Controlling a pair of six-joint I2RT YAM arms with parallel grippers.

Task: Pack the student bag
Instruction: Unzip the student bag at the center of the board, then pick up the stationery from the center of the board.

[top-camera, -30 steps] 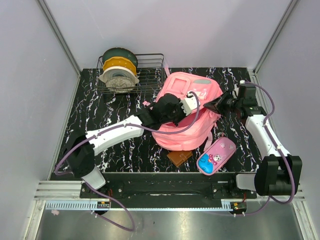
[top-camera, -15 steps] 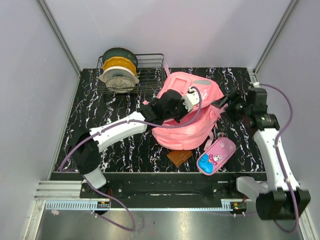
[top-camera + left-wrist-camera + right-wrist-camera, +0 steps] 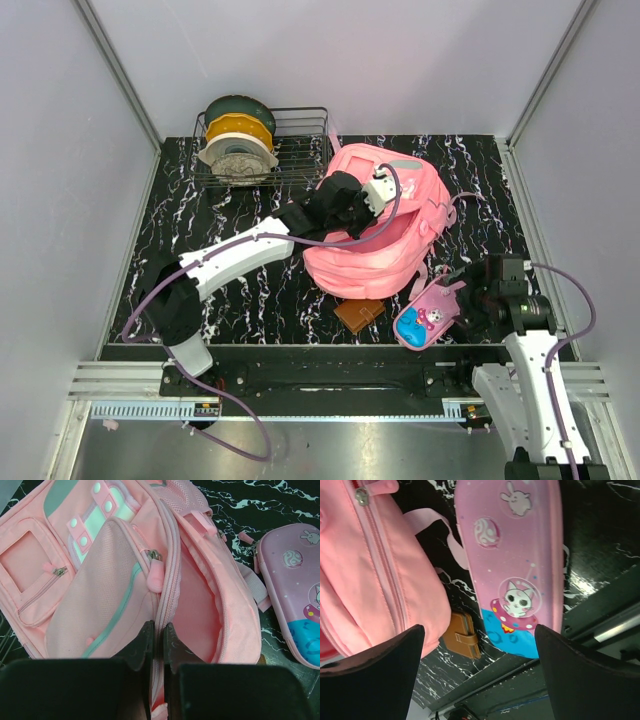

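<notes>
student bag (image 3: 420,195): lies right of centre on the table (image 3: 260,300), reaching toward the far edge, main pocket gaping.
handling: likely soft, light, floppy; the stitched zip rim looks the firmest hold.
left gripper (image 3: 157,630): pinched narrow on that rim at the bag's opening.
right gripper (image 3: 477,630): spread wide over the pencil case (image 3: 515,555) by the near edge, beside the bag, not touching it.
</notes>
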